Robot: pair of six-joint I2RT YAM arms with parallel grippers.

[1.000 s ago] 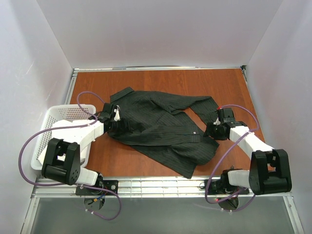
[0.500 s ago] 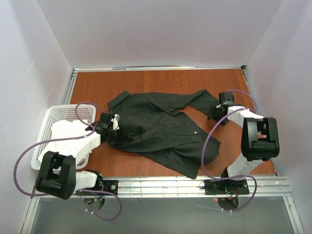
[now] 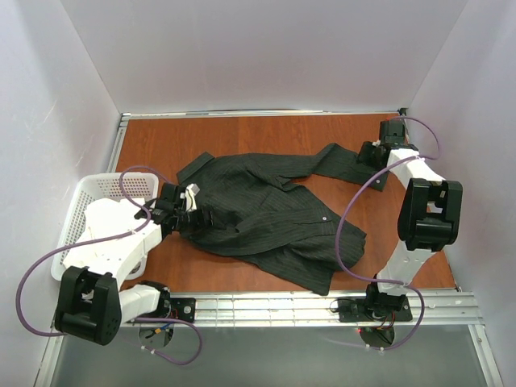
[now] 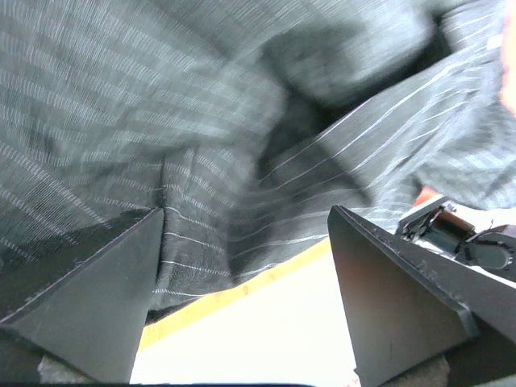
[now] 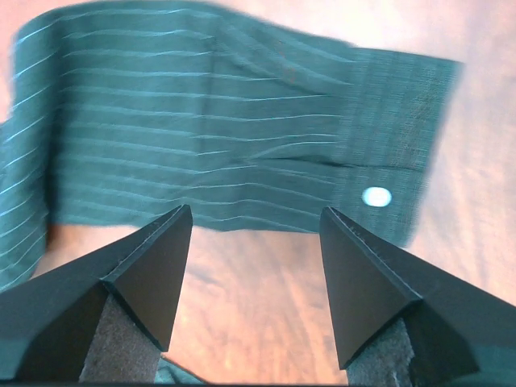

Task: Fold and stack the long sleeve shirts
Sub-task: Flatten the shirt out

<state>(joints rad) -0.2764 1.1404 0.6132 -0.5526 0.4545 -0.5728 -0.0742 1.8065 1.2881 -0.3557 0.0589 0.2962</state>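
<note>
One long sleeve shirt (image 3: 266, 214), dark charcoal with pale pinstripes, lies spread and rumpled across the middle of the brown table (image 3: 242, 133). My left gripper (image 3: 193, 211) is open at the shirt's left part; in the left wrist view (image 4: 246, 211) the fabric (image 4: 161, 97) fills the space just beyond its fingertips, with nothing between the jaws. My right gripper (image 3: 369, 155) is open at the far right, beside the stretched-out sleeve cuff (image 3: 347, 161). In the right wrist view (image 5: 254, 214) the cuff (image 5: 395, 145) with a white button (image 5: 376, 196) lies flat just ahead of the jaws, which stand over bare table.
A white plastic basket (image 3: 89, 201) stands at the left edge beside my left arm. White walls close in the table on three sides. A metal rail (image 3: 266, 306) runs along the near edge. Purple cables loop from both arms.
My right arm has swung from the shirt's front right to the far right corner. The sleeve now lies drawn out toward that corner. My left gripper has shifted slightly.
</note>
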